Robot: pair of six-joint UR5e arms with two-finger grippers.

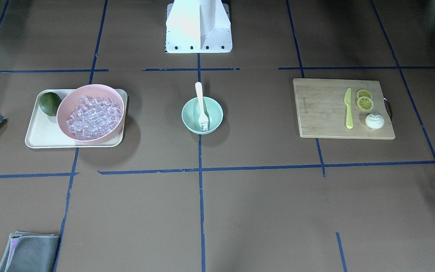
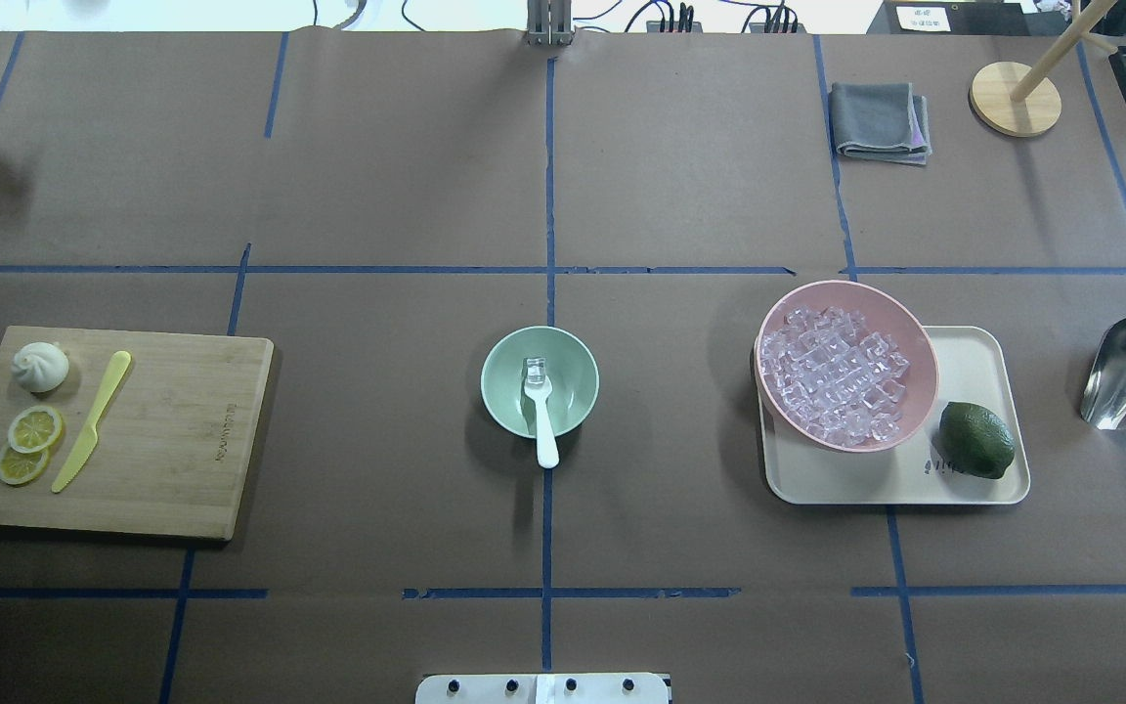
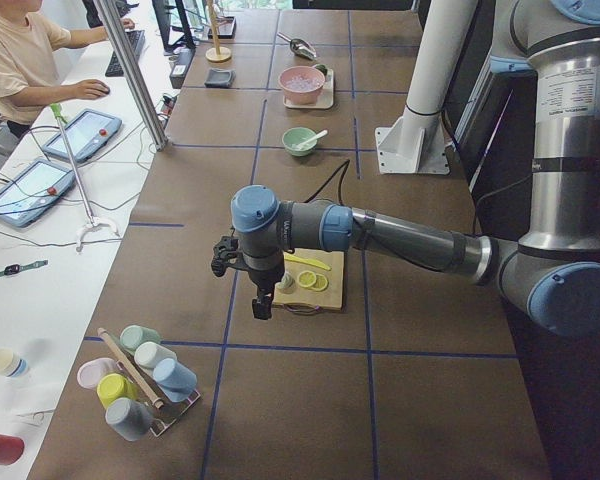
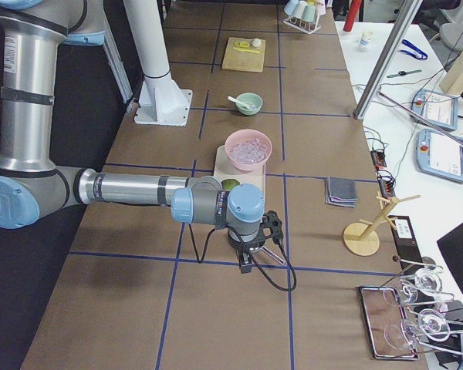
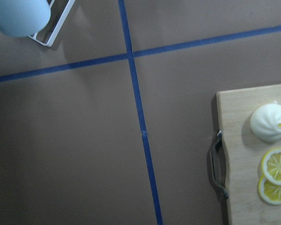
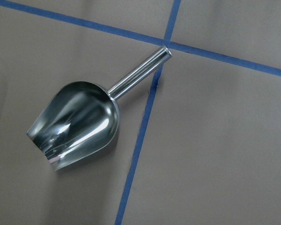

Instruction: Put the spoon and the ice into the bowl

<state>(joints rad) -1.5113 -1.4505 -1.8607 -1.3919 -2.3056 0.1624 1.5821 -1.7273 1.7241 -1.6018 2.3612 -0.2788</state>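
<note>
The mint-green bowl (image 2: 575, 383) stands at the table's middle, also in the front view (image 1: 215, 112). The white spoon (image 2: 545, 430) leans in it, scoop inside, handle over the rim toward the robot (image 1: 200, 97). One clear ice cube (image 2: 535, 369) lies in the bowl by the scoop (image 1: 204, 125). Many ice cubes (image 2: 835, 379) fill the pink bowl (image 2: 925, 376). My left gripper (image 3: 263, 300) hangs beyond the cutting board's handle end. My right gripper (image 4: 247, 262) hangs over the metal scoop. Both show only in side views, so I cannot tell if they are open or shut.
The pink bowl and a dark green fruit (image 2: 976, 440) sit on a cream tray (image 2: 974, 352). A metal scoop (image 6: 77, 122) lies right of it. A cutting board (image 2: 162, 430) holds a yellow-green knife (image 2: 94, 420), lemon slices and a bun. A grey cloth (image 2: 881, 119) lies far right.
</note>
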